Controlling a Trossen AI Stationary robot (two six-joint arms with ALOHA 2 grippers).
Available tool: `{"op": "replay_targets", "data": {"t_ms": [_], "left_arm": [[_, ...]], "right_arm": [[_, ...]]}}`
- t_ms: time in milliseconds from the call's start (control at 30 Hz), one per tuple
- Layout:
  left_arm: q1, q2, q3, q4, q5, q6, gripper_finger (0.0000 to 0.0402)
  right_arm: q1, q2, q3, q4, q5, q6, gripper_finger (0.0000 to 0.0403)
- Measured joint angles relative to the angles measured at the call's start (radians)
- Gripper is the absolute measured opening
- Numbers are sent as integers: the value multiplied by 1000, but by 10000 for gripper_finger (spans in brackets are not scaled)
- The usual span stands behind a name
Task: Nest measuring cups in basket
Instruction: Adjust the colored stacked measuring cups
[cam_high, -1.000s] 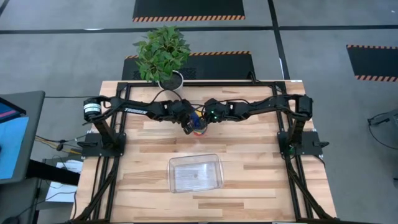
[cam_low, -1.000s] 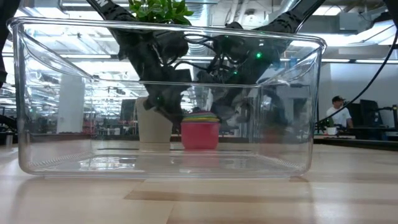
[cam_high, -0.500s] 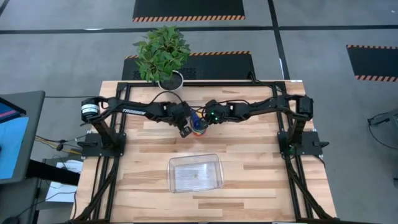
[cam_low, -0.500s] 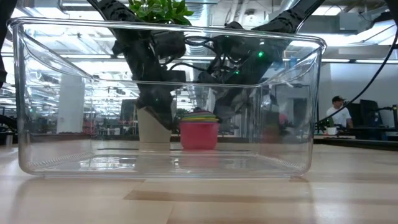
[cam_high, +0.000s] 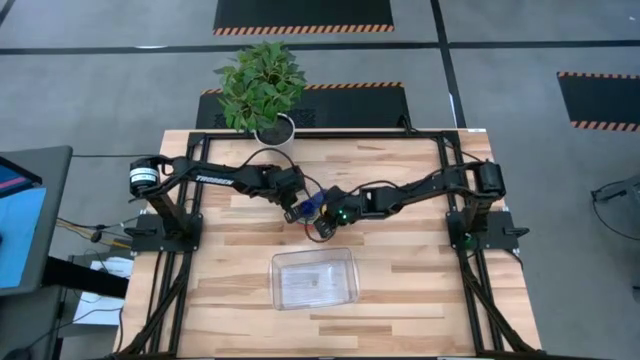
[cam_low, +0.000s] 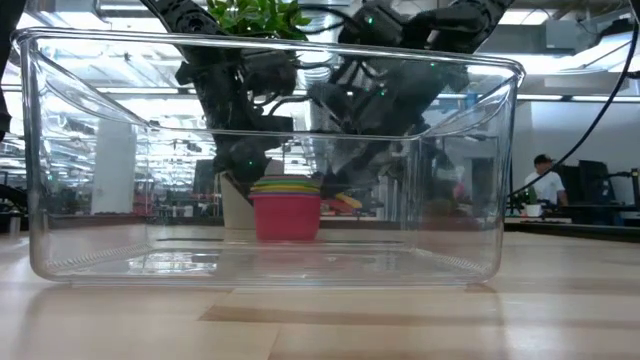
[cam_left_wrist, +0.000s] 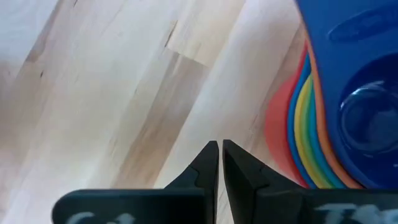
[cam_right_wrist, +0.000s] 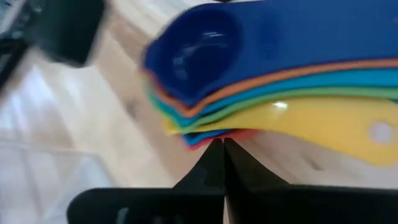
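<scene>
I see nested measuring cups (cam_high: 308, 207) on table beyond basket (cam_high: 315, 278); L gripper (cam_high: 292, 212) & R gripper (cam_high: 322, 226) pinched closed, holding nothing

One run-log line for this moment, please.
cups: nested stack on table, outside basket | left hand: shut, beside stack | right hand: shut, at stack handles | basket: no cups

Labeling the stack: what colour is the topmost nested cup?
Dark blue. The top cup of the nested stack shows best in the right wrist view.
</scene>
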Motion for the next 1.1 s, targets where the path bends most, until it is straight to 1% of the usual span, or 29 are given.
{"op": "replay_targets", "data": {"t_ms": [133,267,400,533,600,700,767,900,967,1100], "left_arm": [[0,0,0,-18,-1,1,11],[1,-22,-2,-81,-2,0,11],[-7,-78,-2,-181,-4,-11,11],[-28,-139,-2,-253,18,-40,11],[-47,-151,-2,-253,26,-68,11],[-86,-152,-2,-256,24,-99,11],[-113,-152,-11,-244,22,-117,11],[-163,-152,-14,-234,-22,-145,11],[-181,-152,-14,-224,-23,-147,11],[-216,-152,-13,-195,-12,-149,11]], "right_arm": [[35,0,0,34,2,21,7],[45,-33,-1,-1,7,15,24],[35,-108,0,-56,91,-28,30],[-1,-163,1,-120,223,-98,16],[-36,-167,0,-121,239,-133,8],[-92,-150,0,-116,219,-175,7],[-130,-126,0,-95,172,-199,13],[-197,-78,2,-56,76,-236,25],[-219,-52,1,-57,27,-243,22],[-238,-10,48,-42,1,-273,8]]}}
